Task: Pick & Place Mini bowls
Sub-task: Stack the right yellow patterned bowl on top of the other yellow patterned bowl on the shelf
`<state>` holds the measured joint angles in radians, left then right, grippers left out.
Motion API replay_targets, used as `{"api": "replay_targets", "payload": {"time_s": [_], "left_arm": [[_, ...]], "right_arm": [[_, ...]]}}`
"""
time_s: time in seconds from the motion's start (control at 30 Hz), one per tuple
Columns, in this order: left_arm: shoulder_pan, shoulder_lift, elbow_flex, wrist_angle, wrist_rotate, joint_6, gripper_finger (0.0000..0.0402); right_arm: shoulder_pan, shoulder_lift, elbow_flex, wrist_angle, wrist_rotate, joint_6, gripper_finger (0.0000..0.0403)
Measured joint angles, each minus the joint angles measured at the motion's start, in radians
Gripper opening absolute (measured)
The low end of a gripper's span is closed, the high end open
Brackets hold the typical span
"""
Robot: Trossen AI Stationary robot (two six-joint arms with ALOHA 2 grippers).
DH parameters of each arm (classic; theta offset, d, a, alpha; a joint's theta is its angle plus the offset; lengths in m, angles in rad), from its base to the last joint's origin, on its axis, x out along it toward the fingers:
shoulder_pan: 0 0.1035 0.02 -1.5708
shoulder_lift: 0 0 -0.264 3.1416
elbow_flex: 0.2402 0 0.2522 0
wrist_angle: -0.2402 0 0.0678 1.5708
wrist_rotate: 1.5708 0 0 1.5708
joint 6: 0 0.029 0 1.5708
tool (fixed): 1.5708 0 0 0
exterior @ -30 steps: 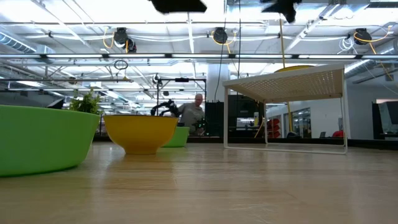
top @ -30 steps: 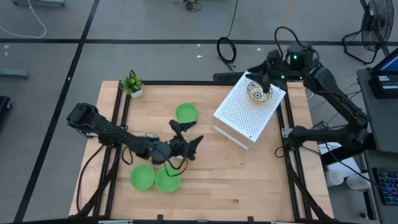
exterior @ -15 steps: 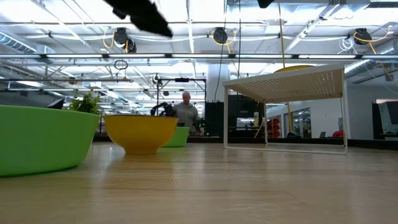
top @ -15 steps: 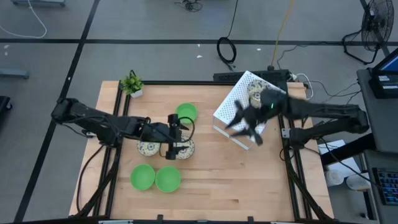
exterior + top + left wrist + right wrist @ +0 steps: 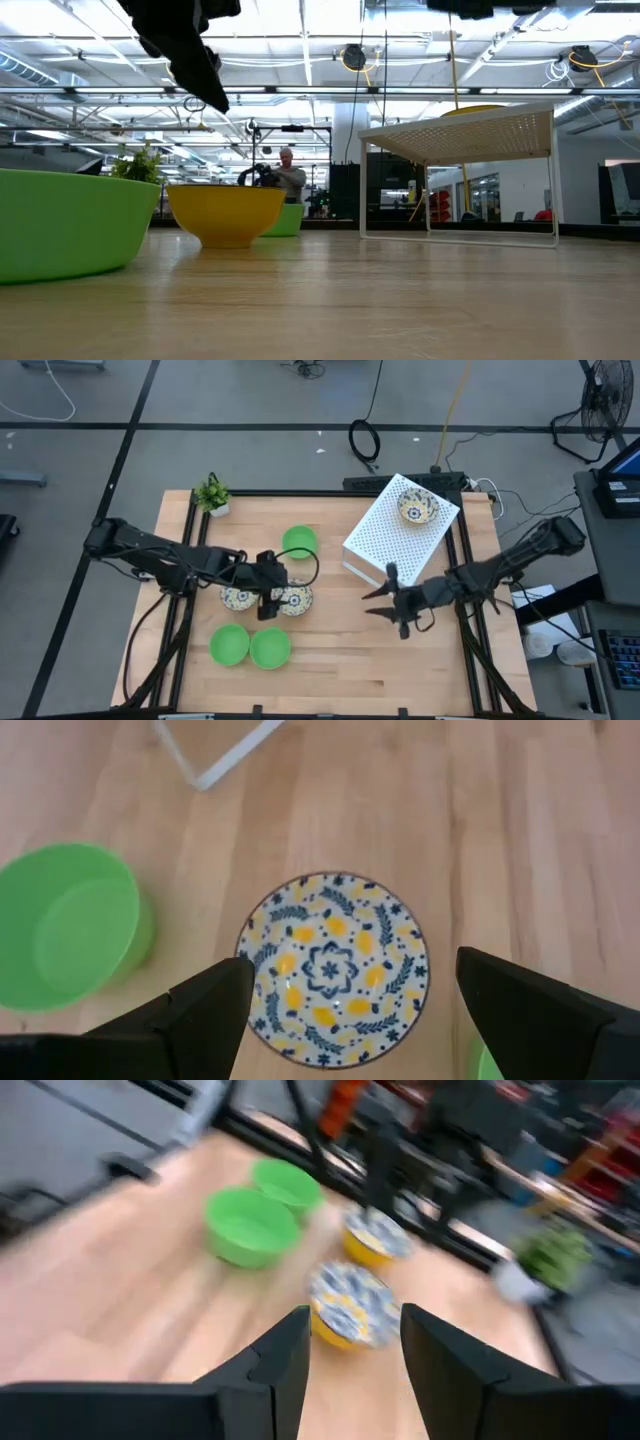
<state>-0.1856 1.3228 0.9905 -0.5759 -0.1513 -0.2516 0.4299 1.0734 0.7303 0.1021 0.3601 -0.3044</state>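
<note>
Left gripper hangs with fingers spread above a floral bowl, gripping nothing. Right gripper, fingers parted and empty, sits beside the white perforated stand.

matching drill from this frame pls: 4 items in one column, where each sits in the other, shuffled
Items:
1. potted plant
2. floral bowl on the rack
3. left gripper
4. right gripper

Places:
A. on top of the white perforated rack
B. back left corner of the table
C. open over bare wood in front of the rack
D. open above a floral bowl at mid-table

Pairs: 1-B, 2-A, 3-D, 4-C
</note>
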Motion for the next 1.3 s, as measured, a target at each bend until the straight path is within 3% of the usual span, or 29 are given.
{"api": "replay_targets", "payload": {"time_s": [0.07, 0.17, 0.3, 0.37, 0.53, 0.87, 1.3], "left_arm": [[0.001, -0.003, 0.000, 0.001, -0.003, -0.034, 0.0347], [0.000, 0.001, 0.000, -0.022, -0.014, -0.087, 0.0347], [0.018, 0.017, -0.004, -0.115, -0.144, -0.200, 0.0347], [0.043, 0.037, -0.020, -0.121, -0.160, -0.254, 0.0347], [0.099, 0.106, -0.077, -0.090, -0.055, -0.282, 0.0347], [0.147, 0.238, -0.087, -0.073, 0.023, -0.277, 0.0347], [0.140, 0.246, -0.082, -0.074, 0.020, -0.242, 0.0347]], "right_arm": [[0.022, -0.001, 0.000, 0.001, 0.063, 0.021, 0.0144], [0.047, -0.010, 0.000, 0.021, 0.056, 0.022, 0.0143], [0.065, -0.014, 0.002, 0.063, 0.056, -0.005, 0.0140], [0.073, -0.014, 0.002, 0.066, 0.056, -0.012, 0.0140], [0.083, -0.013, 0.002, 0.069, 0.056, -0.026, 0.0139], [0.083, -0.013, 0.002, 0.084, 0.057, -0.031, 0.0139], [0.083, -0.013, 0.002, 0.080, 0.057, -0.025, 0.0139]]}}
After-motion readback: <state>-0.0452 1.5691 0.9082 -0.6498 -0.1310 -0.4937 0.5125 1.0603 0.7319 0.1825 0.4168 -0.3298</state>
